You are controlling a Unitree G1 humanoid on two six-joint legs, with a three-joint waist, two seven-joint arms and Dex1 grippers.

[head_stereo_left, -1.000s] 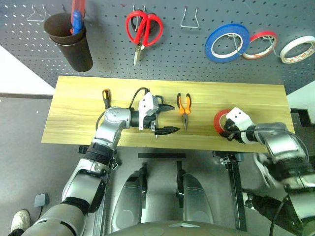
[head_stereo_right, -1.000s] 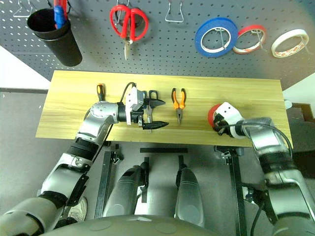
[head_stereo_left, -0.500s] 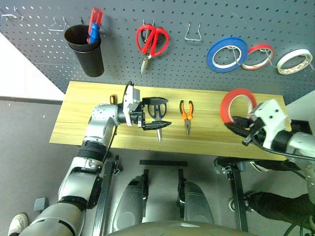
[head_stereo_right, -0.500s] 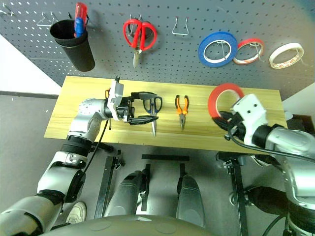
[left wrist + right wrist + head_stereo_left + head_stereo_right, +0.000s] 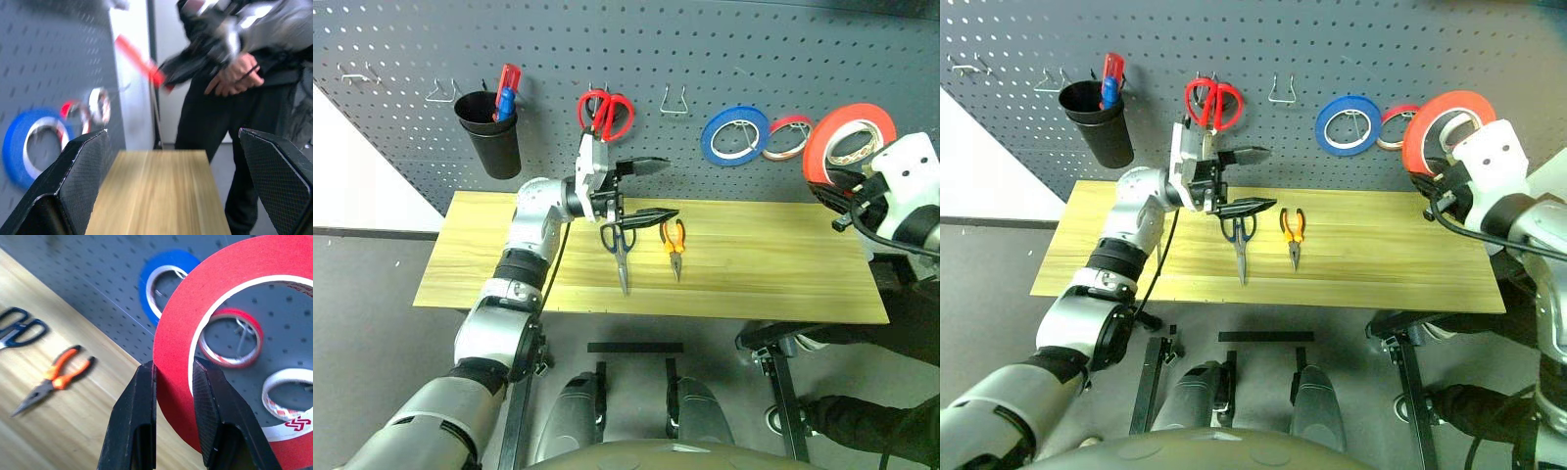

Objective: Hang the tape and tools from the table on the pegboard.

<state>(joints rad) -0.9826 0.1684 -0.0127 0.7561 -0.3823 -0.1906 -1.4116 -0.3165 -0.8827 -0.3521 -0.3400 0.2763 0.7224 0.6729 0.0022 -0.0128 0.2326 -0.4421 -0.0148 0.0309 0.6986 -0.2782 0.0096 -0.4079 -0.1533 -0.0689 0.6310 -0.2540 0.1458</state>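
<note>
Right pincer (image 5: 173, 396) clamped on rim of red tape (image 5: 847, 137), ring upright, its open face toward pegboard (image 5: 724, 49). Left pincer (image 5: 646, 191) wide open, empty, above dark-blue scissors (image 5: 619, 245) and pliers (image 5: 674, 245), both lying tips toward table (image 5: 773, 274) front edge.

Workshop (tool pegboard (image 5: 636, 49), table (image 5: 764, 264))

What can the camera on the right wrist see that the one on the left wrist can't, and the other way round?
Right wrist camera: the scissors and pliers lying on the table. Left wrist camera: the open left gripper and a person standing past the table's end. Both: the pegboard, the blue tape ring and the right gripper shut on the red tape.
</note>
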